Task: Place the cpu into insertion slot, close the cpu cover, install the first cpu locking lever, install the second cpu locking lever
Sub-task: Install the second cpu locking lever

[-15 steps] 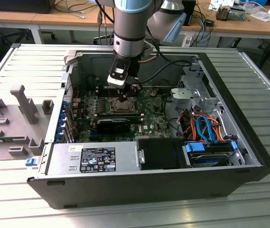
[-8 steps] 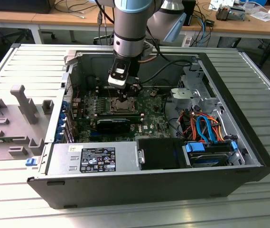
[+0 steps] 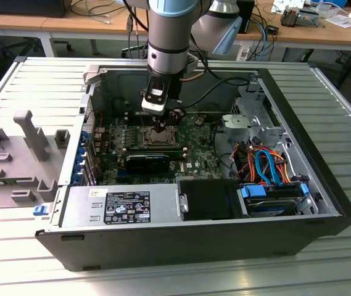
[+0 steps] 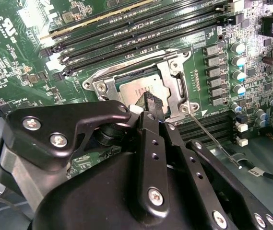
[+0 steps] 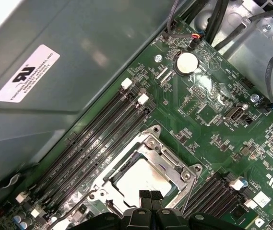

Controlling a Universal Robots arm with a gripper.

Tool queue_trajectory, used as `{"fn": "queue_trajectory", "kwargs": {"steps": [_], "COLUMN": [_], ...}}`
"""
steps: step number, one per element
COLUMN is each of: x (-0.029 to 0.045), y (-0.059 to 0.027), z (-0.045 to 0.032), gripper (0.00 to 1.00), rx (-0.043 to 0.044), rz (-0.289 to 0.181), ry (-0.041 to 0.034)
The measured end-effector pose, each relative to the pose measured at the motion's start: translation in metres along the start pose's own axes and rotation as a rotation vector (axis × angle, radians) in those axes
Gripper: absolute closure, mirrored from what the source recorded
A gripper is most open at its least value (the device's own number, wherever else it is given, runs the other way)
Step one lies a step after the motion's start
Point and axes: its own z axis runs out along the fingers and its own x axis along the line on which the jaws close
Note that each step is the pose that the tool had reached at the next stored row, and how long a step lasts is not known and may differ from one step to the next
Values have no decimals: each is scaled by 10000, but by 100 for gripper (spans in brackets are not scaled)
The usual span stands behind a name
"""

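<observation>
The cpu (image 4: pixel 135 89) (image 5: pixel 138 175), a dull silver square, lies flat in the insertion slot (image 4: pixel 95 81) on the green board. The cpu cover (image 4: pixel 175 79) (image 5: pixel 172 160), a silvery frame, lies down around the chip's edges. A thin wire locking lever (image 4: pixel 212 136) (image 5: pixel 189 191) sticks out from one corner of the socket, over the board. My gripper (image 4: pixel 151 101) (image 5: pixel 150 195) (image 3: pixel 163 122) hangs just above the chip's near edge, its two black fingertips pressed together with nothing between them.
The board sits inside an open black computer case (image 3: pixel 323 185). Long black memory slots (image 4: pixel 141 33) (image 5: pixel 98 129) run along one side of the socket. Capacitors (image 4: pixel 239 62), a coin battery (image 5: pixel 187 62), a silver-grey power supply (image 3: pixel 132 206) and coloured cables (image 3: pixel 268 163) surround it.
</observation>
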Motion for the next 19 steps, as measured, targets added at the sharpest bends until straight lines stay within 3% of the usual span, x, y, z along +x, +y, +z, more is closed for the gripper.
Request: {"fn": "queue_trajectory", "kwargs": {"steps": [19], "x": [0], "y": [0], "z": [0], "gripper": [89], "rx": [15], "rz": [-575], "ry": [-28]}}
